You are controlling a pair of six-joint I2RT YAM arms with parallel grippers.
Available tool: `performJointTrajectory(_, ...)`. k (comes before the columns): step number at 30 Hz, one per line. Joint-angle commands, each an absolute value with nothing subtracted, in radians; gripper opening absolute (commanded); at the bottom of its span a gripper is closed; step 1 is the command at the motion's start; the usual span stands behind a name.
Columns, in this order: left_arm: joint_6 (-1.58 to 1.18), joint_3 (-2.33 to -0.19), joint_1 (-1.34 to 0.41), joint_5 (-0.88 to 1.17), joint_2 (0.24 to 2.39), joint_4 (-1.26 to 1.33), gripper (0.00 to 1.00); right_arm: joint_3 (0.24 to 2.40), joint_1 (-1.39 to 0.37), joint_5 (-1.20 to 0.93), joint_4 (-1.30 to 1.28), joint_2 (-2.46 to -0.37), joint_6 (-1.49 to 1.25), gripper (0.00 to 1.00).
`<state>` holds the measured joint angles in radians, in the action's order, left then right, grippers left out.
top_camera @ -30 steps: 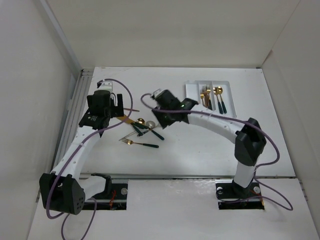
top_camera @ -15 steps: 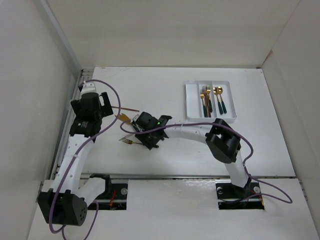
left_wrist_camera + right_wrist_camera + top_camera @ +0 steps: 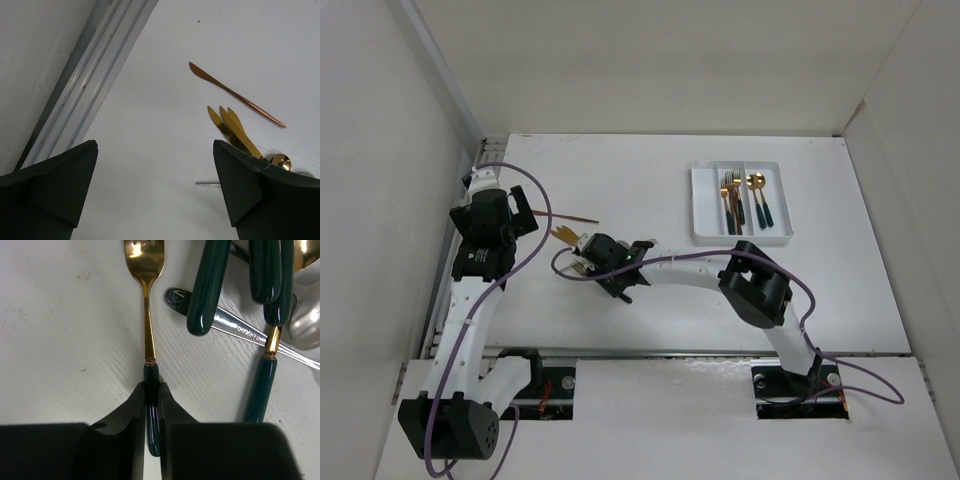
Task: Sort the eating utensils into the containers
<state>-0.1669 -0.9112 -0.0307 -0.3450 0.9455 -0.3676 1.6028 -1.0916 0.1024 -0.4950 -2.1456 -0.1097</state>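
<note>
Grabbing step, I'd say: right tool (image 3: 151, 390) pinching the dark-green handle of a gold-headed fork (image 3: 146, 315) left of centre; next, lift it over to the white three-slot plastic tray (image 3: 705, 200) far right. Left tool (image 3: 152, 175) spread.

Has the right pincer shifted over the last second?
Yes. The right pincer moved left and nearer, away from the white three-compartment plastic tray, and now clamps a green-handled gold fork.

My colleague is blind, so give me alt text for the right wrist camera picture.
The right hand is shut on the dark green handle of a gold fork lying on the white table. More green-handled utensils and a silver utensil overlap at upper right.
</note>
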Motion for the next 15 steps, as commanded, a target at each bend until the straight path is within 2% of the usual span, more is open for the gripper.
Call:
performJointTrajectory(1, -0.181, -0.917, -0.028, -0.350, 0.923, -0.364, 1.00, 1.511, -1.112, 0.109, -0.474, -2.158, -0.129, 0.00)
performJointTrajectory(6, -0.181, -0.917, -0.018, -0.341, 0.923, -0.353, 1.00, 1.474, -1.152, 0.150, -0.425, -2.059, -0.120, 0.00)
performJointTrajectory(15, -0.147, -0.982, -0.018, -0.319, 0.972, -0.295, 1.00, 1.563, -1.123, 0.170, -0.477, -1.833, -0.107, 0.00)
